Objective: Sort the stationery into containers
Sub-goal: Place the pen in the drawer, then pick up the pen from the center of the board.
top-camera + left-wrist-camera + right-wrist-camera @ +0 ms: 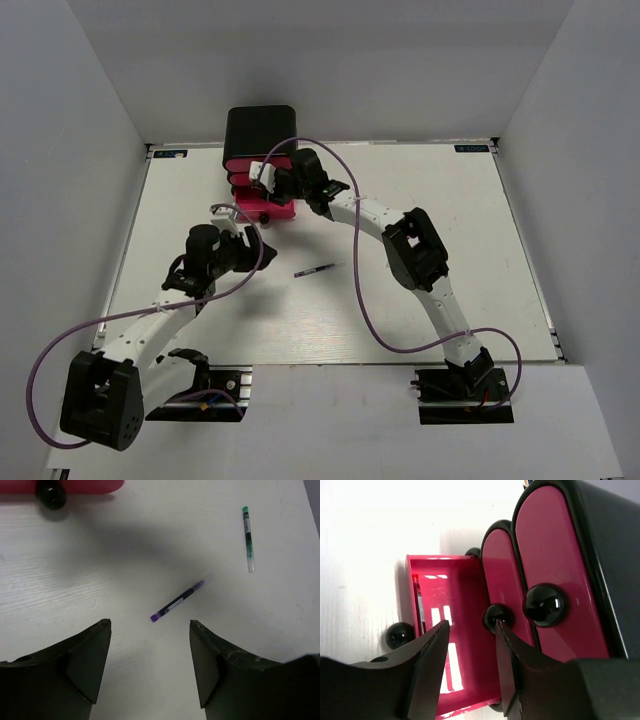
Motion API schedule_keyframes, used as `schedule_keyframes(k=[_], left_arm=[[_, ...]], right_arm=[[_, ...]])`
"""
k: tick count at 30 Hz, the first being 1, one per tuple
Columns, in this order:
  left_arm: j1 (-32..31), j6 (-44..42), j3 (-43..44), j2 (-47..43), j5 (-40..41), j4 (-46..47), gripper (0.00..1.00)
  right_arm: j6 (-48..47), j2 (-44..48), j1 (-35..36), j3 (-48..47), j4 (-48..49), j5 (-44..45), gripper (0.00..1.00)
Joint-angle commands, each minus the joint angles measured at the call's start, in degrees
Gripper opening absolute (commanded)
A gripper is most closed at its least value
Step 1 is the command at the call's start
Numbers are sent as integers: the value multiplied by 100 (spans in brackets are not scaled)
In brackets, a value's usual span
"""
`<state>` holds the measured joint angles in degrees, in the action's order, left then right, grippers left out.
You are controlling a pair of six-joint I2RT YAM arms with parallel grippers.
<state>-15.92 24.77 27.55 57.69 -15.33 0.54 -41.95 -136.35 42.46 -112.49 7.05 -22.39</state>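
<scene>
Hovering the left gripper [150, 622], jaws apart and empty, just short of a purple pen [177, 601] and a green pen [248, 539] lying loose on the tabletop [100, 580] in front of the drawer box [260, 128]. Holding the right gripper [472, 623], jaws also apart and empty, above the box's pulled-out bottom drawer [465, 580], with what looks like a red pen [418, 607] lying inside. Judging the sorting unfinished, with those two pens left to go in.

drawers [547, 565]: glossy pink plastic, smooth, catching bright reflections
knobs [544, 605]: black, polished, mirror-like highlights
box [615, 555]: black plastic, smooth, duller sheen than the drawers
counter [75, 580]: white, matt, faint wood-like grain
purple pen [177, 601]: smooth plastic, dark barrel
green pen [248, 539]: plastic, clear-looking tip
left end effector [150, 627]: matt black plastic, light scuffs on one finger
right end effector [471, 630]: black plastic, soft sheen
</scene>
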Motion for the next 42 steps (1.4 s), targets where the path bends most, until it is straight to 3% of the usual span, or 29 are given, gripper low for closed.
schedule_keyframes(k=[1, 4, 7, 8, 9, 14, 20, 24, 33, 37, 38, 41, 42], left_arm=[[-69, -517, 417, 364, -794, 403, 74], [-200, -973, 594, 848, -1207, 456, 74], [-358, -1474, 725, 1191, -1698, 841, 74], [-359, -1710, 725, 1453, -1849, 956, 71], [-437, -1782, 725, 1621, -1946, 1062, 71], [-867, -2476, 1111, 2588, -1877, 1010, 70], [-1430, -3215, 1910, 3485, -1271, 624, 71], [-1782, -3575, 2307, 4012, -552, 299, 71], [-2441, -4165, 2888, 4724, 873, -467, 64], [-2652, -4165, 2888, 4795, 1120, -650, 52], [-2653, -4165, 2940, 4874, 1181, -712, 41], [-2601, -3779, 2993, 4936, 1374, -897, 24], [-2522, -3500, 2993, 4936, 1288, -897, 23]], right_arm=[[283, 161, -62, 16, 403, -264, 48], [661, 705, -194, 130, 237, -440, 40], [1056, 1268, -440, 402, -334, -704, 20], [1101, 1400, -510, 708, -562, -809, 2], [954, 1514, -745, 1076, -904, -941, 0], [724, 2859, -1405, 3070, -1417, -969, 0], [855, 4097, -2188, 4715, -1680, -951, 18], [1162, 4459, -2496, 5087, -1628, -1047, 35], [1444, 4829, -2796, 5404, -1487, -1197, 37], [1567, 4838, -2883, 5404, -1364, -1224, 37], [1576, 4846, -2892, 5404, -1338, -1241, 37], [1568, 4838, -2927, 5413, -1329, -1241, 37], [1489, 4829, -2953, 5421, -1320, -1241, 41]])
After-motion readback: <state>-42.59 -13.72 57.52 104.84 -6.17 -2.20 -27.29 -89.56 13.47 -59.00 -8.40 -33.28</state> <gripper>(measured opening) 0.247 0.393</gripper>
